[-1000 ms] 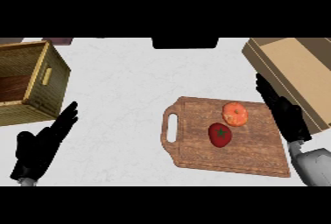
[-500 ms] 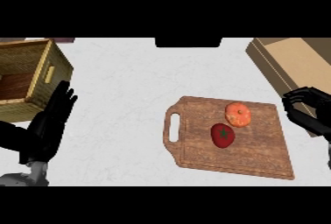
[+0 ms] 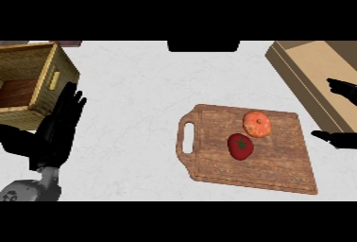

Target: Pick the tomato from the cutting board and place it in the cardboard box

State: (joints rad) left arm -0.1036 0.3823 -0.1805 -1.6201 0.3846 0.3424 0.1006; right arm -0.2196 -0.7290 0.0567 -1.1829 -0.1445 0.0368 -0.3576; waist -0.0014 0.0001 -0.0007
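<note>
Tomato [image 3: 241, 146], dark red and glossy with a green star of a stem, sits near the middle of the cutting board [image 3: 279, 165], exactly where it lay half a second ago. Touching or just beside it, up and to the right, is a rounder orange fruit [image 3: 257, 124]. The board is brown grained wood, rounded at the corners, with a slot handle on its left end, lying flat on the pale marbled counter [image 3: 153, 85]. Past the board's right edge, the right robot hand [image 3: 340, 138] has slid further out of view; only dark fingertips show, thumb and fingers spread apart, holding nothing. Behind it stands the tan cardboard box [image 3: 307, 66]. Far left, the left robot hand [image 3: 59, 127] rests open, fingers straight and pointing up, now higher and nearer a woven-sided wooden crate [image 3: 42, 80].
</note>
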